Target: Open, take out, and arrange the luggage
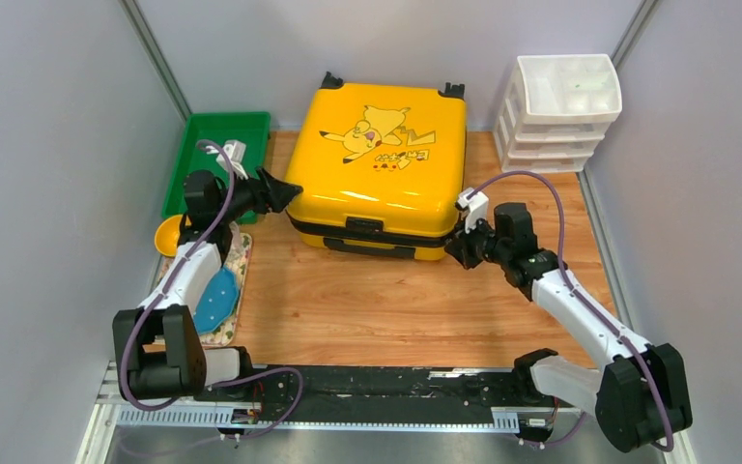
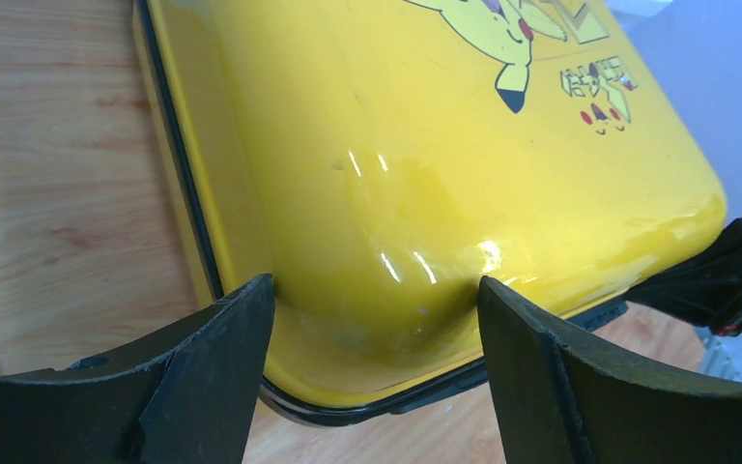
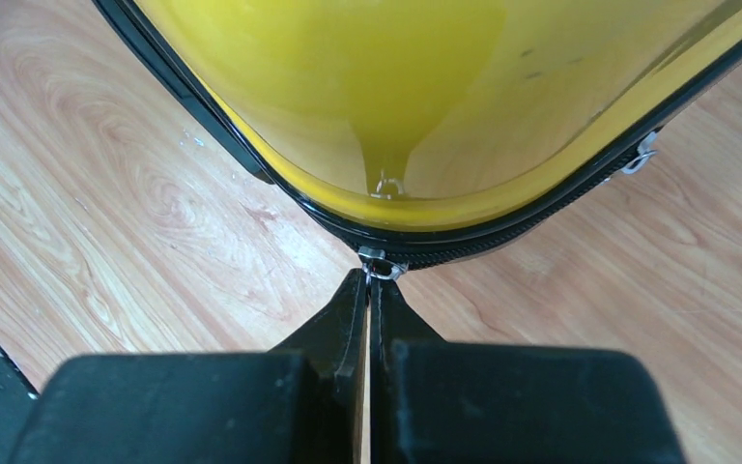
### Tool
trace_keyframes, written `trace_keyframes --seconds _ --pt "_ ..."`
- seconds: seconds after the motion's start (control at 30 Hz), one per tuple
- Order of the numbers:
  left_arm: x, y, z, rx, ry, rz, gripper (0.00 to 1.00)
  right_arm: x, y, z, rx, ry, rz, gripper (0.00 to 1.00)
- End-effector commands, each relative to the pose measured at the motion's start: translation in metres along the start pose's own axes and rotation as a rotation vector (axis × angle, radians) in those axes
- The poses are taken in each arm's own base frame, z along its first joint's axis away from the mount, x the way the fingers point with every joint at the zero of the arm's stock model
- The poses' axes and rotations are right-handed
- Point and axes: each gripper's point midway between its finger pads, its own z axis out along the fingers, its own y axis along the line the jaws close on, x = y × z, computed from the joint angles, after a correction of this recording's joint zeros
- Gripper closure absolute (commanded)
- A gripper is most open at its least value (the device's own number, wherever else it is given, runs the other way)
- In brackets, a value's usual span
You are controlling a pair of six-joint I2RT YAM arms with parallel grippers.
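elbows bent, the right arm and left arm stretch forward over the table. right gripper is clenched on the zipper pull at the near right corner of the luggage. left gripper gapes wide, its fingers flanking the near left corner. luggage lies flat and closed mid-table, pikachu print up, wheels at the far edge.

1. We see plain pale grey walls closing in the back and both sides.
2. Thin metal posts run up the two rear corners.
3. Below, we find a light wood-grain table under soft, even light.
4. A white drawer unit stands at the table's far right corner.
5. A green tray lies at the far left.
6. A metal rail edges the near side.
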Motion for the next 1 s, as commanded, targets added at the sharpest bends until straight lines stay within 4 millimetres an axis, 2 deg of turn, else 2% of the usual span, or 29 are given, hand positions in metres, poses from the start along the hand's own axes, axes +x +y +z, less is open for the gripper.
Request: trace_keyframes --seconds 0.0,0.07,0.1,0.17,0.2,0.23,0.27,0.3,0.43,0.53,0.67,0.8,0.83,0.9,0.97 --pt "0.009 -0.025 0.004 0.155 -0.001 -0.087 0.2 -0.013 0.025 -0.004 -0.018 -0.03 0.132 1.0" --pt "0.02 -0.042 0.003 0.212 0.021 -0.079 0.22 -0.021 0.021 -0.008 0.026 -0.046 0.15 1.0" --pt "0.031 -0.047 0.002 0.226 0.044 -0.084 0.22 -0.025 0.022 -0.01 0.029 -0.056 0.155 1.0" --pt "0.04 -0.053 -0.003 0.226 0.058 -0.091 0.23 -0.037 0.023 -0.02 0.053 -0.099 0.155 1.0" --pt "0.057 -0.065 -0.002 0.253 0.096 -0.103 0.24 -0.037 0.03 -0.022 0.04 -0.107 0.146 1.0" --pt "0.061 -0.069 -0.004 0.255 0.098 -0.105 0.25 -0.034 0.035 -0.022 0.035 -0.108 0.135 1.0" --pt "0.072 -0.069 -0.006 0.245 0.113 -0.122 0.25 -0.035 0.037 -0.027 0.052 -0.131 0.118 1.0" --pt "0.076 -0.07 -0.006 0.231 0.113 -0.131 0.26 -0.034 0.05 -0.025 0.023 -0.131 0.094 1.0" --pt "0.085 -0.068 -0.012 0.196 0.101 -0.163 0.26 -0.021 0.067 -0.019 0.002 -0.115 0.117 1.0" --pt "0.09 -0.067 -0.015 0.177 0.098 -0.177 0.27 -0.018 0.072 -0.01 0.0 -0.11 0.171 1.0" --pt "0.103 -0.075 -0.016 0.19 0.124 -0.189 0.27 -0.036 0.088 0.003 -0.029 -0.157 0.188 1.0" --pt "0.117 -0.074 -0.018 0.177 0.137 -0.212 0.27 -0.049 0.119 0.015 -0.1 -0.164 0.204 1.0" --pt "0.118 -0.074 -0.018 0.177 0.137 -0.212 0.27 -0.058 0.125 0.016 -0.111 -0.173 0.203 1.0" --pt "0.121 -0.074 -0.019 0.18 0.141 -0.211 0.28 -0.059 0.132 0.023 -0.102 -0.157 0.211 1.0" --pt "0.122 -0.072 -0.018 0.173 0.144 -0.211 0.28 -0.071 0.135 0.026 -0.087 -0.167 0.232 1.0"
